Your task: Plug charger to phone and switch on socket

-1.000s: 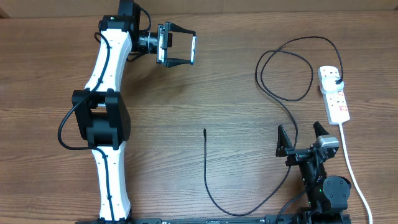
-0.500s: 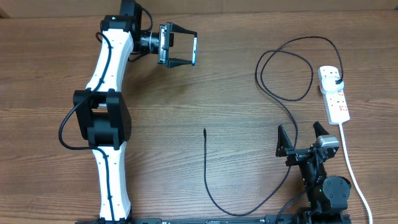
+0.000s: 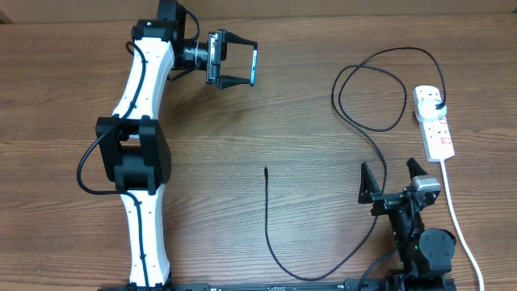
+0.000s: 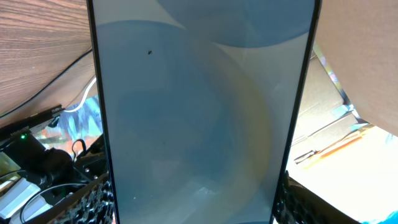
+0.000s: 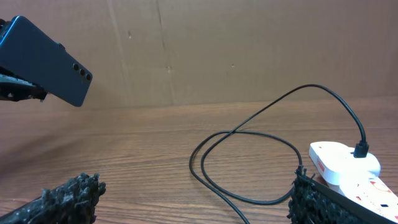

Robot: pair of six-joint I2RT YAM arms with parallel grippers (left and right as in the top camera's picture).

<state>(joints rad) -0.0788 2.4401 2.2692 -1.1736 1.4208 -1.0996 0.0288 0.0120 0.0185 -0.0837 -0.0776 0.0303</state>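
My left gripper (image 3: 250,64) is raised over the far left of the table and is shut on the phone (image 3: 254,69), which I see edge-on from overhead. In the left wrist view the phone's light blue screen (image 4: 199,112) fills the frame, with a finger against each long edge. The right wrist view shows the phone's dark back (image 5: 46,62). The charger cable (image 3: 269,218) lies on the table with its free tip (image 3: 266,170) near the middle. It loops to a black plug (image 3: 437,100) in the white socket (image 3: 437,129). My right gripper (image 3: 393,182) stands open and empty near the socket.
The socket's white cord (image 3: 456,214) runs along the right side toward the front edge, past the right arm's base (image 3: 424,246). The charger's loops (image 5: 249,134) lie just ahead of the right gripper. A cardboard wall (image 5: 249,50) closes off the table's far side.
My left gripper has shifted slightly to the right with the phone in it. The right arm, cable and socket have not moved.
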